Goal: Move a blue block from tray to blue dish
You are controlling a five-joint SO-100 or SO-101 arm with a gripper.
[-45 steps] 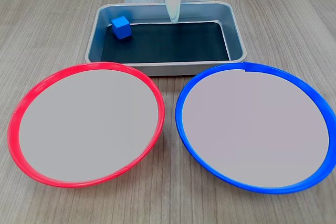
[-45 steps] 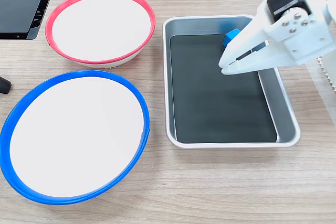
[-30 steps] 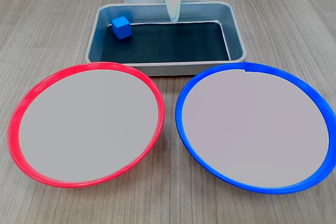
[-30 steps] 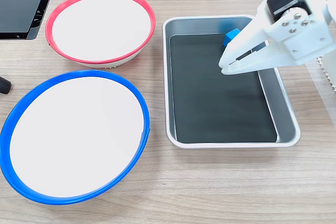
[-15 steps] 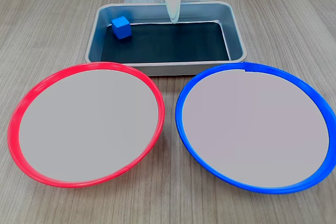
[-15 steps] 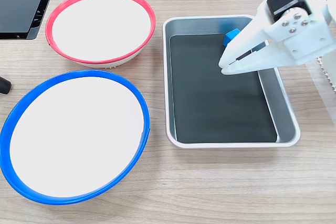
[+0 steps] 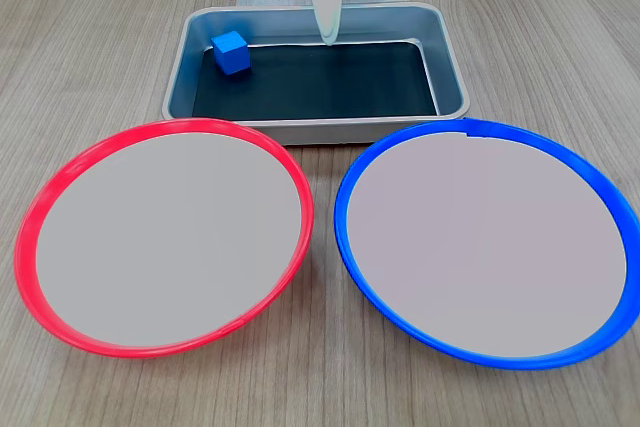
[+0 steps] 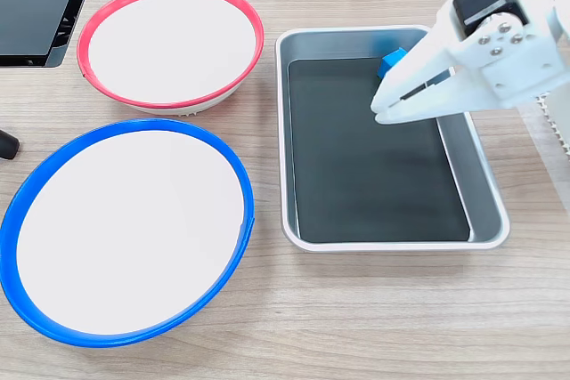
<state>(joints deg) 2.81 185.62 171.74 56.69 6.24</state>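
Block point(image 7: 230, 52): blue cube, sitting on the dark base in the far left corner of the tray point(image 7: 452, 79) in a fixed view; in the other fixed view the block point(image 8: 392, 59) is peeking out from behind the tool, at the tray's far wall point(image 8: 356, 35).

Tool point(image 8: 378, 111): white, hanging over the tray's far half, fingers lying close together with a thin slit between them, gripping nothing; it is standing apart from the block. In a fixed view the tool point(image 7: 328, 39) is pointing down at the tray's far middle, right of the block.

Tray: grey metal, resting on the wooden counter point(image 7: 560, 37).

Blue dish point(image 7: 352, 237): lying near right of the tray in a fixed view, nothing in it.

Red dish point(image 7: 24, 247): lying just beside the blue dish point(image 8: 240, 184), near left in a fixed view, nothing in it.
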